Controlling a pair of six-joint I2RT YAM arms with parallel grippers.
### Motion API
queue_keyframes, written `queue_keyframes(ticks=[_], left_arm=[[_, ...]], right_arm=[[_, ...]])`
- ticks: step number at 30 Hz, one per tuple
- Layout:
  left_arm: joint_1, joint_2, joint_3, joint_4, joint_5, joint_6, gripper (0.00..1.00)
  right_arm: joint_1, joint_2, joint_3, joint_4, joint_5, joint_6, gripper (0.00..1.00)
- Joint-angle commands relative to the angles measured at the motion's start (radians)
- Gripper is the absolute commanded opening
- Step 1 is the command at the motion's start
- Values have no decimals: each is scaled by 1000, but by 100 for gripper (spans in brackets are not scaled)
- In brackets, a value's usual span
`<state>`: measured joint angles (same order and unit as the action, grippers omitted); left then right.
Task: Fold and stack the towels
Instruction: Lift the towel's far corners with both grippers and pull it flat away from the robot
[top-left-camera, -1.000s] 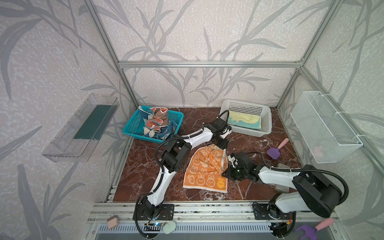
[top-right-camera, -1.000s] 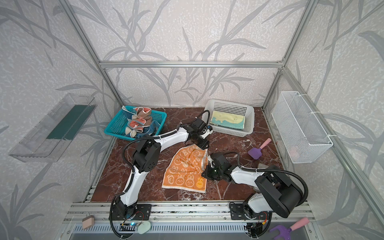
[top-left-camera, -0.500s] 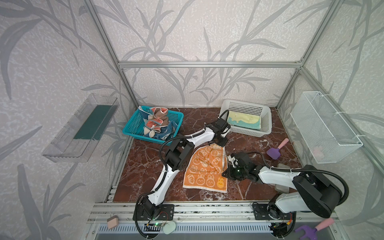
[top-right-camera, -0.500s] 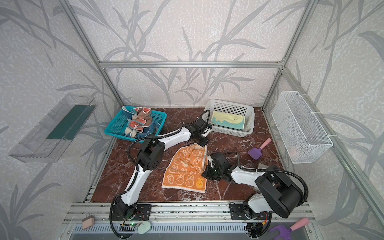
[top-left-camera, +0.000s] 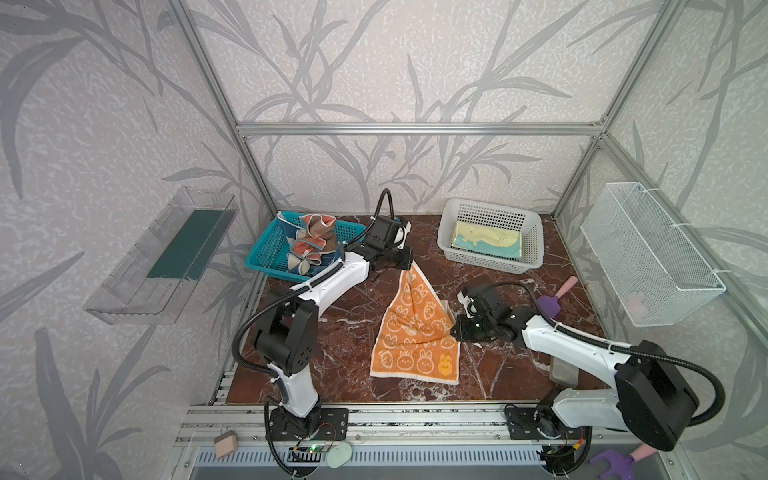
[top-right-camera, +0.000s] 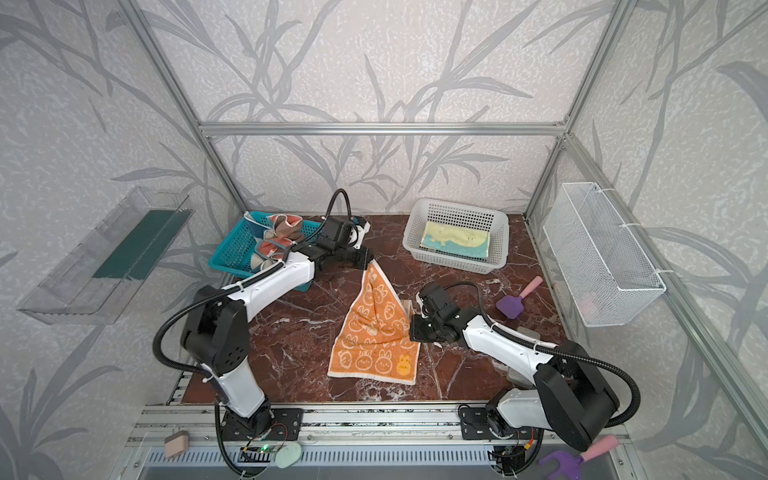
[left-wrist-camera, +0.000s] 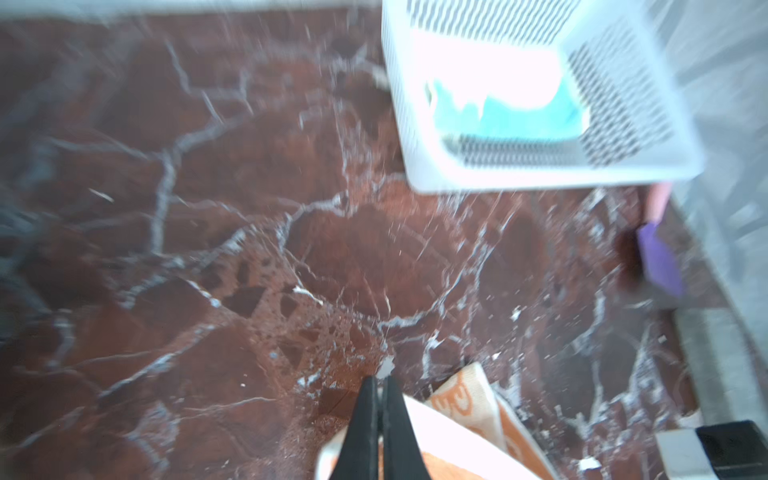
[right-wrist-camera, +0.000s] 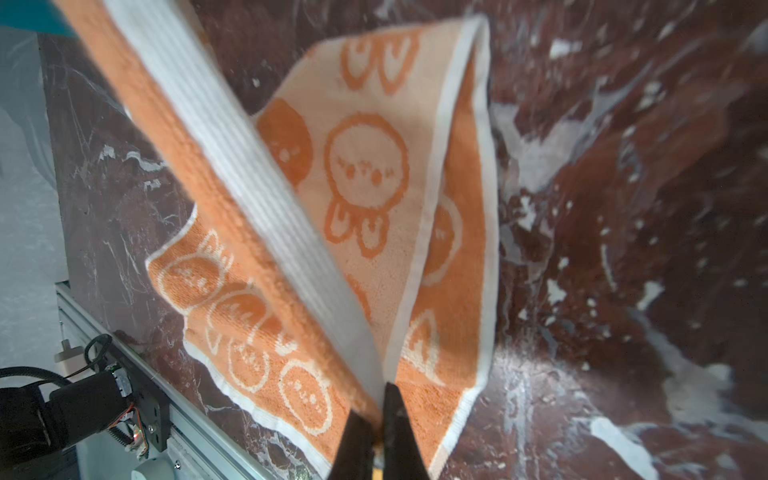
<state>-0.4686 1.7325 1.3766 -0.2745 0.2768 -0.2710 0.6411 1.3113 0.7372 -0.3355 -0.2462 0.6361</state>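
Nearest to me, in the lower middle of both top views, the near hem of the orange towel (top-left-camera: 415, 332) (top-right-camera: 374, 332) lies flat on the marble table (top-left-camera: 332, 345), its rows of bunny faces turned up. Just to the right of it, my right gripper (top-left-camera: 456, 332) (top-right-camera: 412, 331) is low over the table with its jaws clamped on the towel's right edge. My right wrist view shows the black fingertips (right-wrist-camera: 395, 419) pressed together on the white border, and the cloth is folding away from them so that its paler back shows. From there the towel narrows and rises toward the centre of the frame, coming to a point at my left gripper (top-left-camera: 409, 266) (top-right-camera: 368, 260). That gripper is pinched shut on the far corner and holds it up off the table. My left wrist view is blurred, but it shows the two dark fingers (left-wrist-camera: 365, 415) closed together above the towel. Right of centre, a purple scoop (top-left-camera: 547, 305) lies on the marble, well apart from the towel. At the back left, the teal basket (top-left-camera: 266, 249) holds the crumpled towels (top-left-camera: 316, 249) in a heap. At the back right, the white basket (top-left-camera: 490, 212) holds a folded yellow-and-blue towel (top-left-camera: 488, 245) lying flat on its floor.
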Motion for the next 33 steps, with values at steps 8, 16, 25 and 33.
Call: queue_keyframes(ticks=[8,16,25,33], left_arm=[[81,-92,41,95,49,-73,0],[133,-40,108,81,80,-70,0],[187,-18,116,87,98,-73,0],[210,-54,57,80,115,-86,0]], right_arm=[[-63,99,378,-293,218,-367,0],[-145,301,616,-309,225,-518,0],[-219,433,850,-359,182,-592,0],[-230,475,943,-404,171,-628,0]])
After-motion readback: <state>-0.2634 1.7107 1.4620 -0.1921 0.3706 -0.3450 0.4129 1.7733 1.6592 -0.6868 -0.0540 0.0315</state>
